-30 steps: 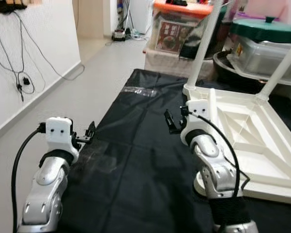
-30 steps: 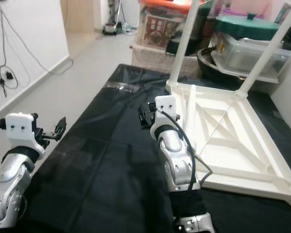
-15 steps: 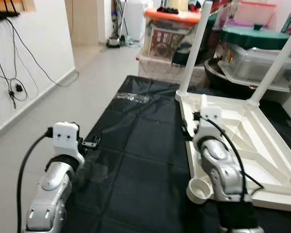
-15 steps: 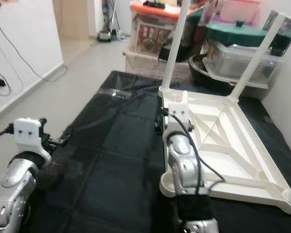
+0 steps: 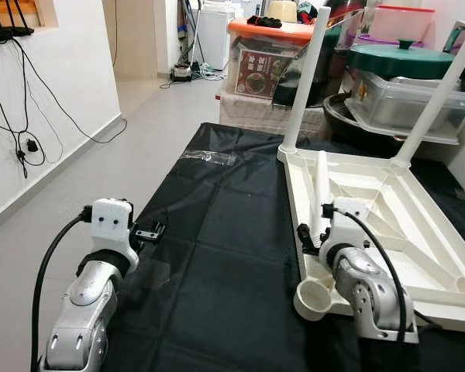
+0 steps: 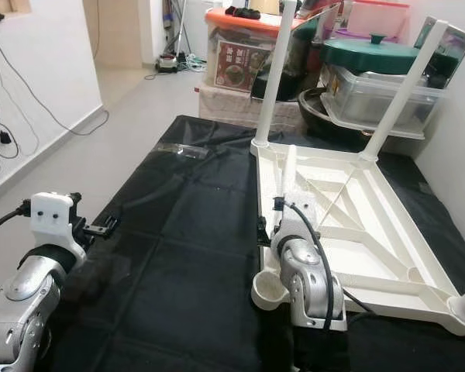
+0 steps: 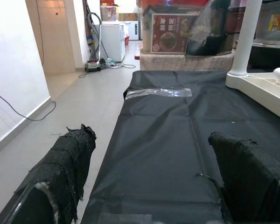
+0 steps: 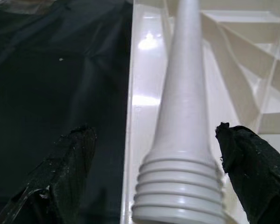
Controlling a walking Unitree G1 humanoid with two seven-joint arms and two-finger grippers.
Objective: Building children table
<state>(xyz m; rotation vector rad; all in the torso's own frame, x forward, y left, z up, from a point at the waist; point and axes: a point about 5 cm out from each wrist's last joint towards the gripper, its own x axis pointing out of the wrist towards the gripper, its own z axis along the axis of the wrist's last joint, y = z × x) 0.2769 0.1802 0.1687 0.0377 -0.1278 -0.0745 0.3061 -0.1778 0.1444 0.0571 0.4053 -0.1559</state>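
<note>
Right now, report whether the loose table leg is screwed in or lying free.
Lying free: the loose leg rests flat on the upturned tabletop, threaded end exposed.

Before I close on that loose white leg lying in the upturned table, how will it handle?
The loose leg looks like rigid moulded plastic, so probably stiff and light. It is round and tapered, so it may roll in an arc if nudged. Its glossy surface could slip between the right end effector fingers; the ribbed end likely grips better.

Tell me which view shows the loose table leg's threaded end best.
The right wrist view: the loose leg's threads sit close up between the open right tool's fingers. The eye views show its upper length; the arm hides the threads.
</note>
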